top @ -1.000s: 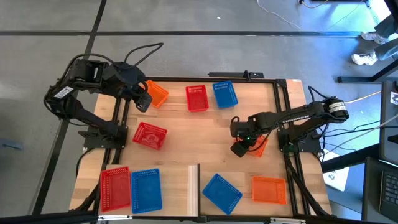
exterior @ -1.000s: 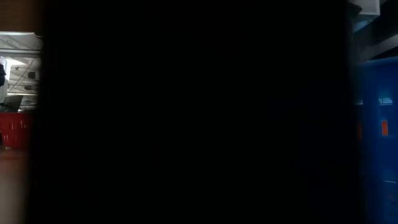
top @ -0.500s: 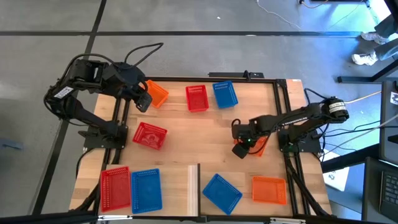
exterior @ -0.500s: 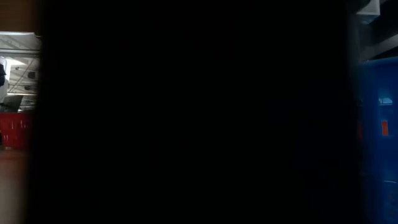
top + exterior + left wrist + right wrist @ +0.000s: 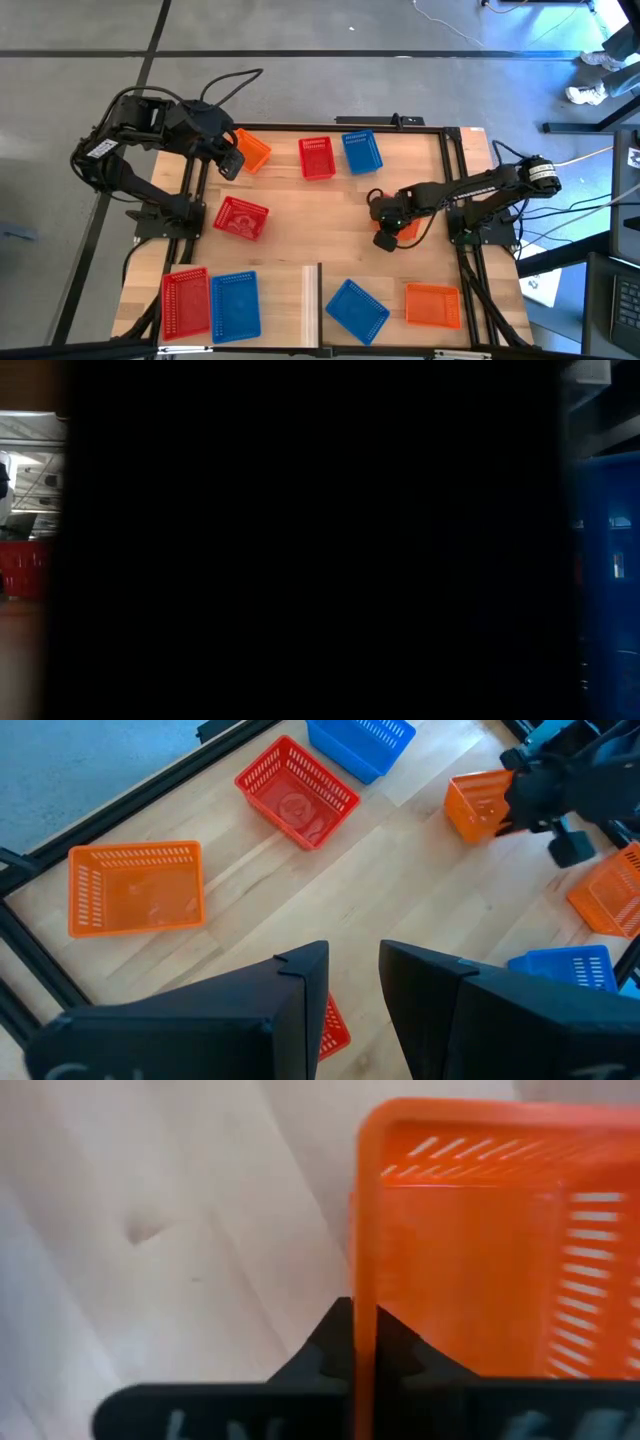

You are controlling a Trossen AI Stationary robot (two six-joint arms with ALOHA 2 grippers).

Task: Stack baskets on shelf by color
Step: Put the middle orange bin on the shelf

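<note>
Tabletop [image 5: 300, 200]: 3 red, 3 blue, 3 orange baskets [image 5: 318, 157].

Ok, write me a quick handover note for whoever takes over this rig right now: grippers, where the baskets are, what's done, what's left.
Right gripper: shut on the rim of an orange basket at mid-right of the table.
Left gripper: open, empty, waiting over the far left corner beside another orange basket.
Other baskets: red and blue at the far edge, red at mid-left, red and blue side by side at near left, blue and orange at near right.
Done: no baskets stacked by color.
Left: place the held basket, then sort all the rest.
</note>
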